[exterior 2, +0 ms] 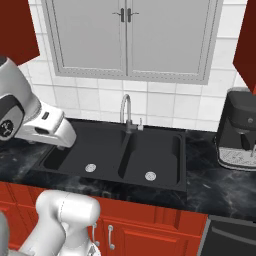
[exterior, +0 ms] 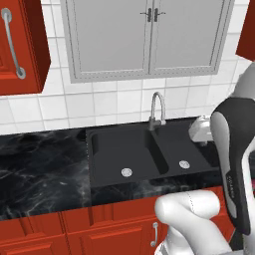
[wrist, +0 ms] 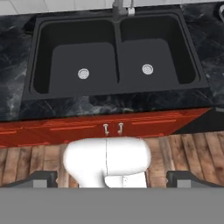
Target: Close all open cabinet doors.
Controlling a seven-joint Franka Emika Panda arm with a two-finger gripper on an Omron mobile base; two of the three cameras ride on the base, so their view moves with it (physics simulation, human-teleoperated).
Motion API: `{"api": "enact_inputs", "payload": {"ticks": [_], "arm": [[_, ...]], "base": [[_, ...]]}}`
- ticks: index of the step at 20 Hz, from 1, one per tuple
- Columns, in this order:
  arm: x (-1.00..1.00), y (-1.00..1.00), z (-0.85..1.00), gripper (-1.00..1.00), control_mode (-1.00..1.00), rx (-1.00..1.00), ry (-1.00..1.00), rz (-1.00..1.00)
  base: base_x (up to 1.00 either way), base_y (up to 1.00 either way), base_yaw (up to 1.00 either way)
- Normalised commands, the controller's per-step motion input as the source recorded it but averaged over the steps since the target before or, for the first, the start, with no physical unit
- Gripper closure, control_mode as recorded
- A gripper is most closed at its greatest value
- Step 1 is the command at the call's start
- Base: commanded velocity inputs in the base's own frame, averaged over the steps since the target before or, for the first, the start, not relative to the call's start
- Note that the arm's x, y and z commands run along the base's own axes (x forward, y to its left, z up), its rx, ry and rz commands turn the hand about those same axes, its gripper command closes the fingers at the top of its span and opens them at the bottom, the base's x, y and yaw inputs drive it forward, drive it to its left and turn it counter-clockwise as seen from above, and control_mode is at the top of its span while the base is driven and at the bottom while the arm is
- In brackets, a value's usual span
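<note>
my fingers (wrist: 112,179) sit wide apart at the bottom of the hand view, one tip (wrist: 41,178) on each side, with nothing between them. the red cabinet door (exterior: 20,47) with its long silver handle (exterior: 13,45) hangs high on the wall, well above and off to my left, far from my fingertips; i cannot tell whether it is fully shut. another red cabinet edge (exterior 2: 246,45) shows up high on my right. below and ahead of my fingers lies the black double sink (wrist: 114,52); both basins hold nothing but their drains (wrist: 83,73). my arm (exterior: 234,164) is folded, the hand pointing down at the sink and floor.
</note>
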Motion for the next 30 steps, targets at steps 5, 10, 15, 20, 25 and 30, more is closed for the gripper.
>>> {"api": "enact_inputs", "payload": {"ticks": [5, 10, 15, 20, 25, 30], "arm": [[-0.40, 0.00, 0.19, -1.00, -1.00, 0.00, 0.00, 0.00], [-0.37, 0.00, 0.23, -1.00, -1.00, 0.00, 0.00, 0.00], [-0.26, 0.00, 0.13, -1.00, -1.00, 0.00, 0.00, 0.00], [0.00, 0.00, 0.00, -1.00, 1.00, 0.00, 0.00, 0.00], [0.00, 0.00, 0.00, -1.00, 1.00, 0.00, 0.00, 0.00], [0.00, 0.00, 0.00, -1.00, 1.00, 0.00, 0.00, 0.00]], "base": [[0.00, 0.00, 0.00], [0.00, 0.00, 0.00], [0.00, 0.00, 0.00], [-0.46, -0.14, 0.01], [-0.65, -0.53, 0.01], [-0.45, -0.51, -0.12]]}}
